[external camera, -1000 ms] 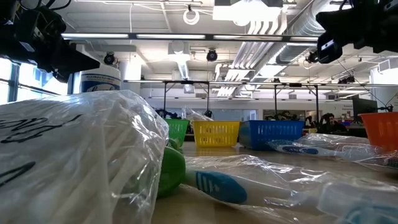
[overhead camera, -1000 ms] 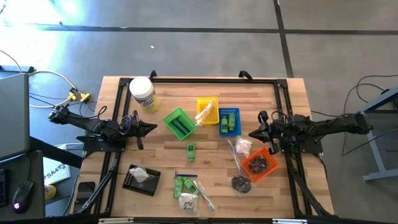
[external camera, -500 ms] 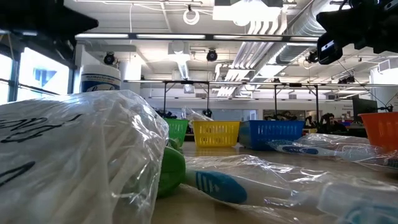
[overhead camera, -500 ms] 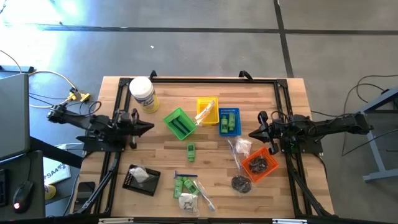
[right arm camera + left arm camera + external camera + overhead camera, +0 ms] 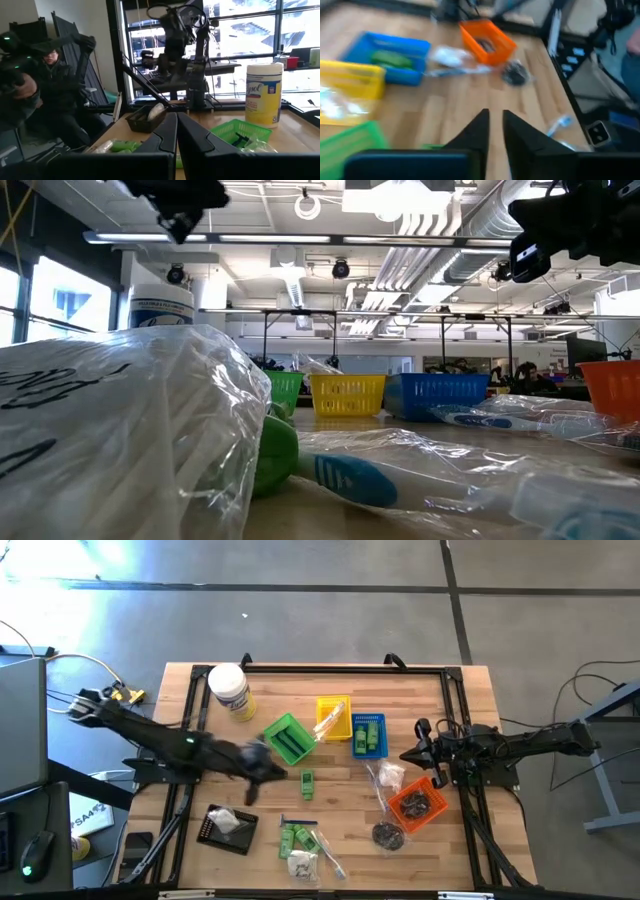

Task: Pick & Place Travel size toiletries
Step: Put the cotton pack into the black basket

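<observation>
Travel size toiletries lie over the table: a small green bottle (image 5: 307, 783), green tubes (image 5: 295, 837), a white packet (image 5: 300, 863), a clear toothbrush (image 5: 327, 854), a dark round piece (image 5: 388, 834) and a wrapped packet (image 5: 388, 776). My left gripper (image 5: 274, 772) hangs blurred above the table, just near of the green basket (image 5: 288, 738) and left of the green bottle. Its fingers (image 5: 476, 131) stand a little apart with nothing between them. My right gripper (image 5: 405, 755) waits shut at the right, above the table.
A yellow basket (image 5: 333, 718), a blue basket (image 5: 368, 734) and an orange basket (image 5: 418, 802) stand mid-table to right. A black tray (image 5: 228, 828) sits at the near left. A big white jar (image 5: 229, 690) stands at the far left. A person (image 5: 47, 87) shows beyond the table.
My left gripper has swung from the table's left edge toward the middle, a little toward the near edge, rising and tipping its fingers downward. It now hangs beside the green basket. No object has moved.
</observation>
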{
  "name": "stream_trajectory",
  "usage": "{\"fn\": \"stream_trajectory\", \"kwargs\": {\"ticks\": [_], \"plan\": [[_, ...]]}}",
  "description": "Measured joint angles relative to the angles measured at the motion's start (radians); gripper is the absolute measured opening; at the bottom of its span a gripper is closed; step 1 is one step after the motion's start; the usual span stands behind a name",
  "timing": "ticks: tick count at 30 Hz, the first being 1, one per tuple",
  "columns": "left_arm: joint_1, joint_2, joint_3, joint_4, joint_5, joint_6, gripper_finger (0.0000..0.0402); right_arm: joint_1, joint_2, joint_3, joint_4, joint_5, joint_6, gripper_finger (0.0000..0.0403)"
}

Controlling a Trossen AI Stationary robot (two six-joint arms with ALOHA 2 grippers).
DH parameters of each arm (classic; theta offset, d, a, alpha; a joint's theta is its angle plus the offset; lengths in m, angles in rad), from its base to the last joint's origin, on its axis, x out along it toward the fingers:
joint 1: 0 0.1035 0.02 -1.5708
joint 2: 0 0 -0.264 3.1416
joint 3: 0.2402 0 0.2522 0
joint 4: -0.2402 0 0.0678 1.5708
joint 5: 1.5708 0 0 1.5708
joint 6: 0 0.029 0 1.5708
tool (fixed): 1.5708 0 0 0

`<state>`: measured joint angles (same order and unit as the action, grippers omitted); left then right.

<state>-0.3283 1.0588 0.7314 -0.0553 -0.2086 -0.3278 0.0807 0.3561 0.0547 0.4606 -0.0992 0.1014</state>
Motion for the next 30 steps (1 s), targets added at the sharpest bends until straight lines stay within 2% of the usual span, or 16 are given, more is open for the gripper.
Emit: {"fn": "stream_trajectory", "kwargs": {"ticks": [4, 9, 12, 16, 19, 30], "plan": [[0.0, 0.227, 0.162, -0.037, 0.083, -0.023, 0.0106, 0.0, 0.0, 0.0, 0.0, -0.007, 0.0, 0.0004], [0.0, 0.439, 0.354, -0.162, 0.206, -0.036, 0.0164, 0.0, 0.0, 0.0, -0.001, -0.008, 0.0, 0.0004], [-0.013, 0.546, 0.452, -0.222, 0.283, -0.063, 0.0182, 0.0, 0.0, 0.0, -0.001, -0.008, 0.0, 0.0004], [-0.042, 0.643, 0.559, -0.287, 0.333, -0.066, 0.0191, 0.0, 0.0, 0.0, -0.007, -0.008, 0.0, 0.0004], [-0.068, 0.686, 0.596, -0.305, 0.336, -0.074, 0.0192, 0.0, 0.0, 0.0, -0.01, -0.007, 0.001, 0.0004], [-0.132, 0.778, 0.598, -0.288, 0.394, -0.194, 0.0192, 0.0, 0.0, 0.0, -0.009, -0.008, 0.007, 0.0004]]}}
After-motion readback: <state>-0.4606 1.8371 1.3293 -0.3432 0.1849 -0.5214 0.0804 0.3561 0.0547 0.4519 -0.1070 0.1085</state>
